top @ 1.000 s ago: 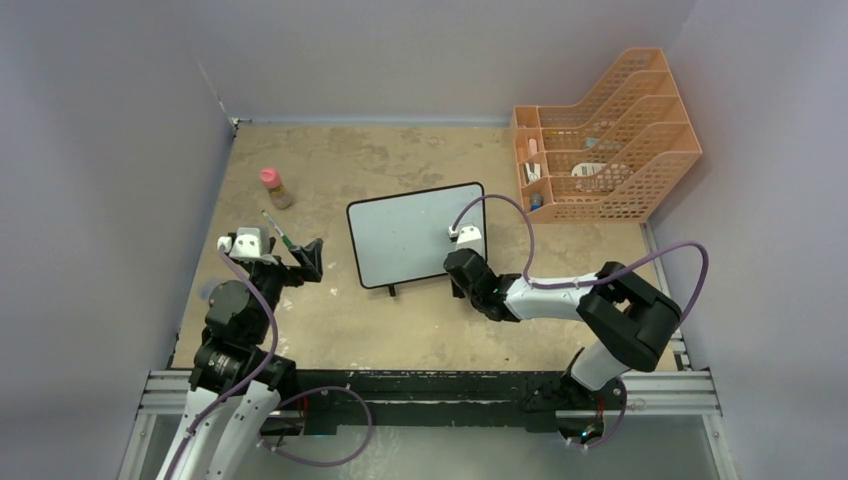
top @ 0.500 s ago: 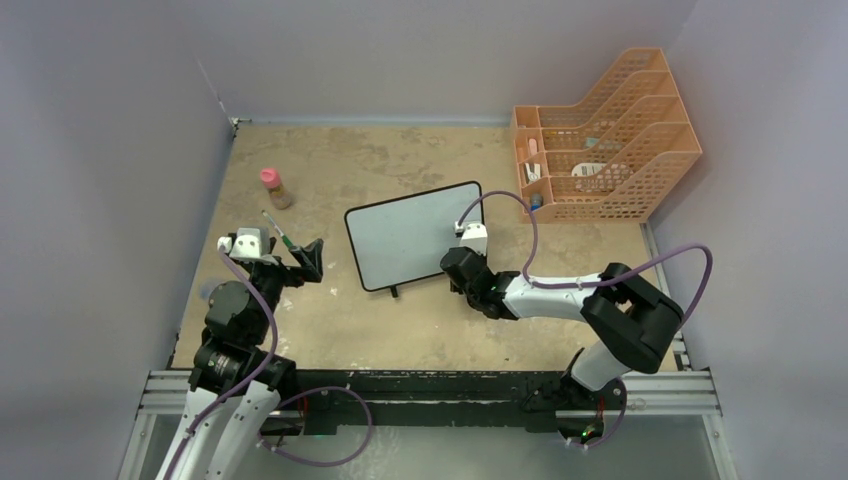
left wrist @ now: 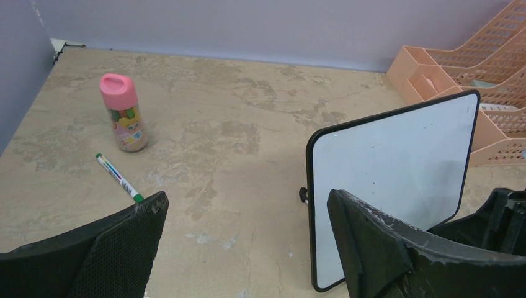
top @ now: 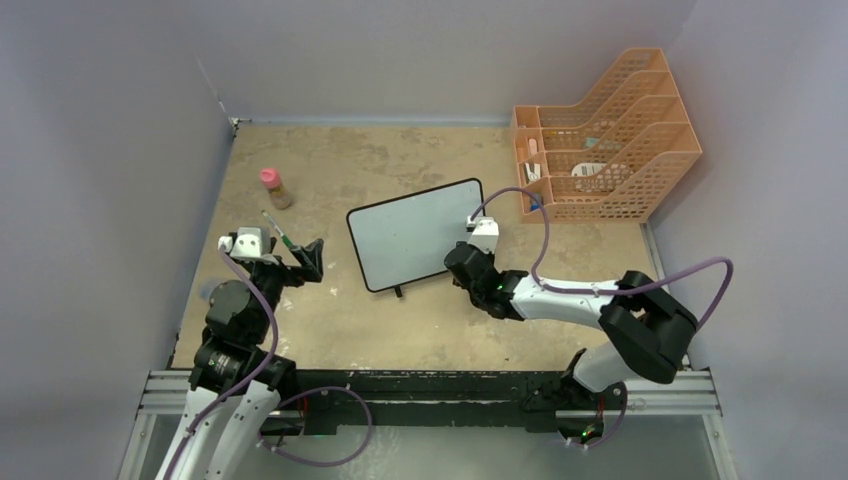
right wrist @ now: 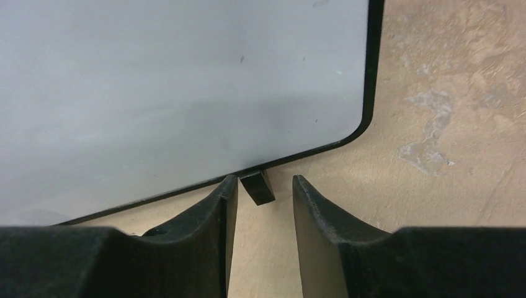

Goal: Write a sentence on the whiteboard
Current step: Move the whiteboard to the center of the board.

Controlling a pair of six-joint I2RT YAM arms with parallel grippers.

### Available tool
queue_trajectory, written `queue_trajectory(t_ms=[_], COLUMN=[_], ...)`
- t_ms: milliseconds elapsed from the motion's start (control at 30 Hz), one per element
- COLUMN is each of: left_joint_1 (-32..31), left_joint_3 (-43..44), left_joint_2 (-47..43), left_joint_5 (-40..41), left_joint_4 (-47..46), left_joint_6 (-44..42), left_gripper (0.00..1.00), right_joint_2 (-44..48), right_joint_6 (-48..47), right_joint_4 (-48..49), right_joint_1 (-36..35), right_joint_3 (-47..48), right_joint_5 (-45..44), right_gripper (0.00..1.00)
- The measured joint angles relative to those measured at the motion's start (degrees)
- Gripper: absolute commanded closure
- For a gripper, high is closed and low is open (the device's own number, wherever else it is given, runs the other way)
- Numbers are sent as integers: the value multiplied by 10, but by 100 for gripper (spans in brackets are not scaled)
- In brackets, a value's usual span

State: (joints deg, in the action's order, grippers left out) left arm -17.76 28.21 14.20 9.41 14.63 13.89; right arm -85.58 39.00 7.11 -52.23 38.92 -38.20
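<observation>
The whiteboard point(top: 415, 235) stands tilted near the table's middle, its white face blank in the left wrist view point(left wrist: 391, 167) and the right wrist view point(right wrist: 186, 81). My right gripper point(top: 455, 268) is low at the board's near right corner. Its jaws point(right wrist: 265, 181) are open a little, with a short black foot point(right wrist: 259, 188) of the board just at the fingertips, touching neither finger. My left gripper point(top: 308, 262) hangs left of the board, wide open point(left wrist: 247, 202) and holding nothing. A green-capped marker point(top: 277, 232) lies on the table beside it point(left wrist: 118, 177).
A pink-lidded jar of markers point(top: 275, 187) stands at the back left point(left wrist: 124, 121). An orange mesh file rack point(top: 600, 150) fills the back right corner. Purple walls close in the table on three sides.
My right gripper has opened from nearly shut and slid slightly right along the board's lower edge. The whiteboard shifted a little. The left arm has not moved.
</observation>
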Motion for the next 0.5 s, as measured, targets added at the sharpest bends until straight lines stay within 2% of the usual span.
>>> queue_trajectory(t_ms=[300,500], left_joint_1=[0,0], left_joint_3=[0,14], left_joint_2=[33,94], left_joint_5=[21,49], left_joint_4=[5,29], left_joint_6=[0,3], left_gripper=[2,2], right_joint_2=[57,104], right_joint_6=[0,-2], right_joint_4=[2,-11], right_joint_1=[0,0], right_joint_3=[-14,-17], right_joint_5=[2,35], right_gripper=[52,48])
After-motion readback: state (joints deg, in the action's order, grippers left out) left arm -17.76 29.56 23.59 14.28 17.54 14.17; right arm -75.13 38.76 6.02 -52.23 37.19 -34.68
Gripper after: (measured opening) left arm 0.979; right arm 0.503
